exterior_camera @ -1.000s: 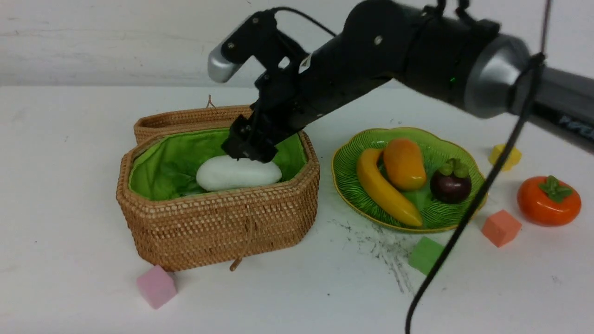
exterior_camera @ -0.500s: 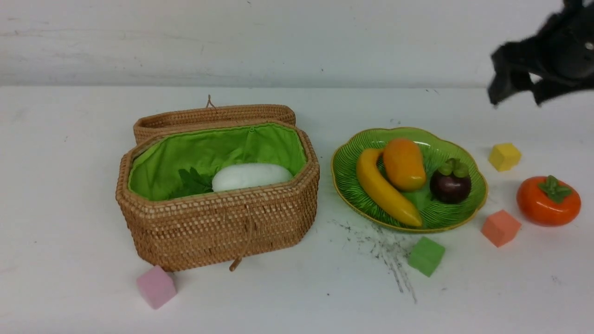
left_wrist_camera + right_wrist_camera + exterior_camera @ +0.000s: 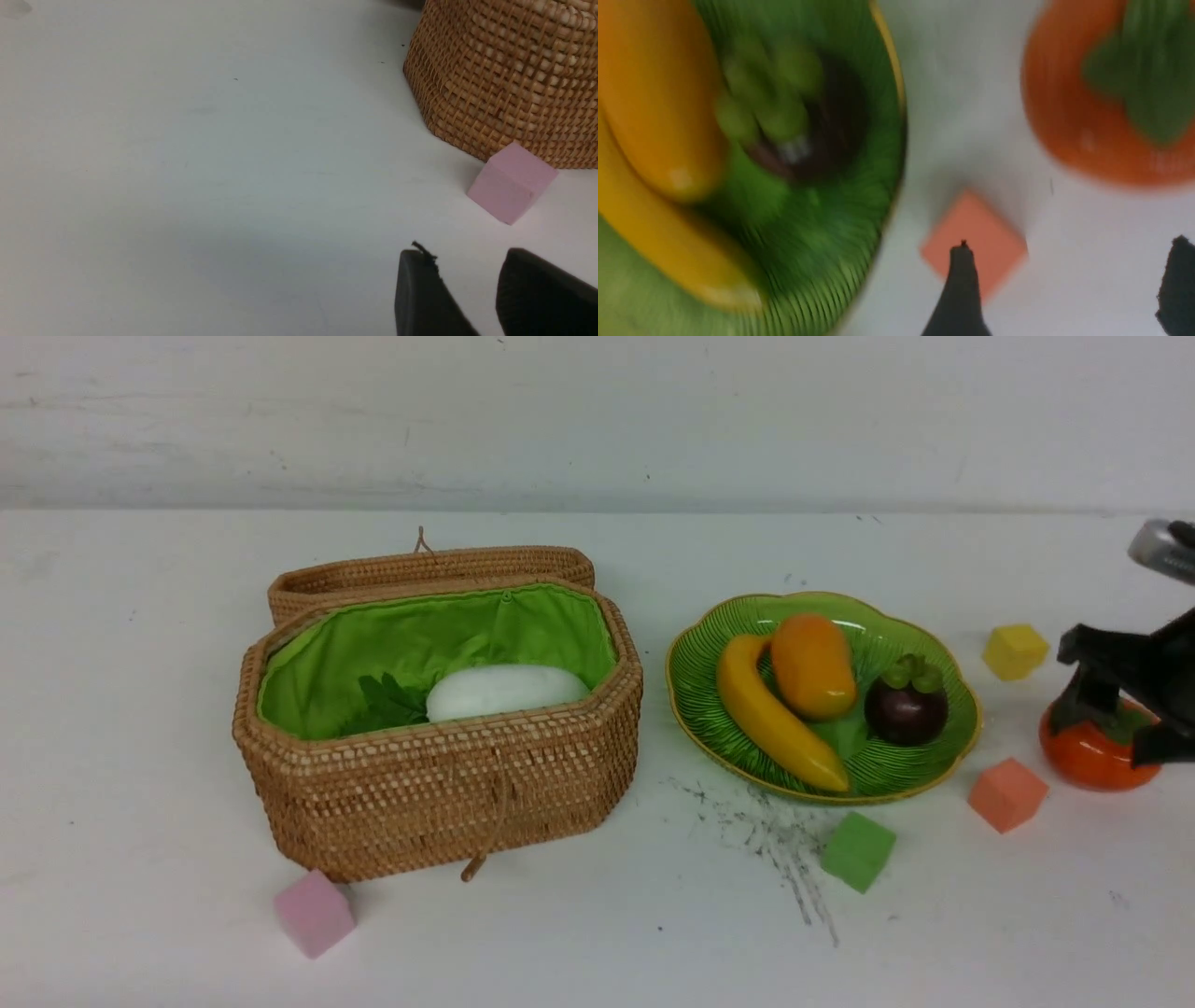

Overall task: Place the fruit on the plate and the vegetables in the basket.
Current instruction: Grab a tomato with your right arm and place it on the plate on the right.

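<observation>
The wicker basket (image 3: 439,793) stands open with a white radish (image 3: 504,691) lying on its green lining. On the green plate (image 3: 878,767) lie a banana (image 3: 770,714), a mango (image 3: 812,665) and a mangosteen (image 3: 906,707). A persimmon (image 3: 1083,761) sits on the table right of the plate. My right gripper (image 3: 1120,702) hangs open just over it, covering part of it. In the right wrist view the persimmon (image 3: 1083,121) lies ahead of the open gripper (image 3: 1070,245), with nothing between the fingers. My left gripper (image 3: 465,254) is open and empty above bare table beside the basket (image 3: 504,79).
Foam cubes lie about: pink (image 3: 315,912) at the basket's front left corner, green (image 3: 857,851) and orange (image 3: 1006,793) in front of the plate, yellow (image 3: 1015,651) behind the persimmon. The basket lid (image 3: 429,569) lies back behind the basket. Dark scuffs (image 3: 775,835) mark the table.
My right arm has left the basket, swung far right and come down over the persimmon. The radish stays in the basket, settled lower and a little to the right.
</observation>
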`<state>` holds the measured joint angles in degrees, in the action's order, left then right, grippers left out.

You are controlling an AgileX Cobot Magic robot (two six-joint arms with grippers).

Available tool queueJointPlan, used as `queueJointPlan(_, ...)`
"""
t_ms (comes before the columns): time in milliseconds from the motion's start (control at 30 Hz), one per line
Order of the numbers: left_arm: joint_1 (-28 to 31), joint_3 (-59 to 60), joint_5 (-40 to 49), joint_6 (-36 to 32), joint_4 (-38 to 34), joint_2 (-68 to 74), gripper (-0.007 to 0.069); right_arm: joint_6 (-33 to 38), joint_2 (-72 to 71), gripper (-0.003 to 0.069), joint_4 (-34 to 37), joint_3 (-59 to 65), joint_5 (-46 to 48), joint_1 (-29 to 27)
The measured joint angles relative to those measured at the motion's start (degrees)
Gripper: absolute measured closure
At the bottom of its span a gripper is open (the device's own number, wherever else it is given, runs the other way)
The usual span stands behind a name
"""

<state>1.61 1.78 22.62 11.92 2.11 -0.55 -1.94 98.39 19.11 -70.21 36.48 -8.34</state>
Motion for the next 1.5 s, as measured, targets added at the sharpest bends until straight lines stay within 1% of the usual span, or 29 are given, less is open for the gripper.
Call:
queueJointPlan(100, 0.0, 0.0, 0.0, 0.0, 0.0, 0.0, 0.0386, -1.94, 0.45, 0.0097, 0.38, -1.14, -3.56, -1.77)
queueJointPlan(133, 0.0, 0.0, 0.0, 0.0, 0.0, 0.0, 0.0386, -2.46, 0.51, 0.0095, 0.38, -1.23, -3.72, -1.97)
queueJointPlan(200, 0.0, 0.0, 0.0, 0.0, 0.0, 0.0, 0.0386, -5.38, 1.53, 0.0087, 0.42, -2.42, -4.01, -4.7)
queueJointPlan(300, 0.0, 0.0, 0.0, 0.0, 0.0, 0.0, 0.0386, -6.76, 3.97, 0.0085, 0.42, -3.16, -3.12, -7.75)
queueJointPlan(500, 0.0, 0.0, 0.0, 0.0, 0.0, 0.0, 0.0386, -6.01, 8.55, 0.0083, 0.69, -3.22, -3.16, -8.55)
queueJointPlan(667, 0.0, 0.0, 0.0, 0.0, 0.0, 0.0, 0.0386, -5.86, 12.6, 0.0082, 4.03, -3.95, -9.35, -8.55)
queueJointPlan(800, 0.0, 0.0, 0.0, 0.0, 0.0, 0.0, 0.0386, -2.96, 14.23, 0.0091, 7.64, -4.53, -11.68, -8.55)
queueJointPlan(867, 0.0, 0.0, 0.0, 0.0, 0.0, 0.0, 0.0386, -0.28, 14.59, 0.0127, 10.01, -4.88, -11.46, -8.55)
queueJointPlan(900, 0.0, 0.0, 0.0, 0.0, 0.0, 0.0, 0.0386, -0.04, 14.59, 0.0132, 10.01, -4.91, -11.49, -8.55)
queueJointPlan(933, 0.0, 0.0, 0.0, 0.0, 0.0, 0.0, 0.0386, 1.94, 14.78, 0.0179, 11.39, -5.0, -11.1, -8.55)
queueJointPlan(967, 0.0, 0.0, 0.0, 0.0, 0.0, 0.0, 0.0386, 2.34, 14.85, 0.0184, 11.68, -5.05, -11.1, -8.55)
queueJointPlan(1000, 0.0, 0.0, 0.0, 0.0, 0.0, 0.0, 0.0386, 4.5, 14.85, 0.0206, 13.02, -5.04, -10.93, -8.61)
queueJointPlan(1067, 0.0, 0.0, 0.0, 0.0, 0.0, 0.0, 0.0386, 7.82, 14.91, 0.0207, 14.96, -5.04, -10.65, -8.9)
queueJointPlan(1200, 0.0, 0.0, 0.0, 0.0, 0.0, 0.0, 0.0386, 11.85, 14.96, 0.0207, 18.7, -5.04, -9.74, -9.03)
queueJointPlan(1300, 0.0, 0.0, 0.0, 0.0, 0.0, 0.0, 0.0386, 12.88, 14.84, 0.0208, 19.73, -4.99, -8.66, -9.03)
queueJointPlan(1500, 0.0, 0.0, 0.0, 0.0, 0.0, 0.0, 0.0386, 14.38, 12.33, 0.022, 19.46, -4.25, -4.4, -8.94)
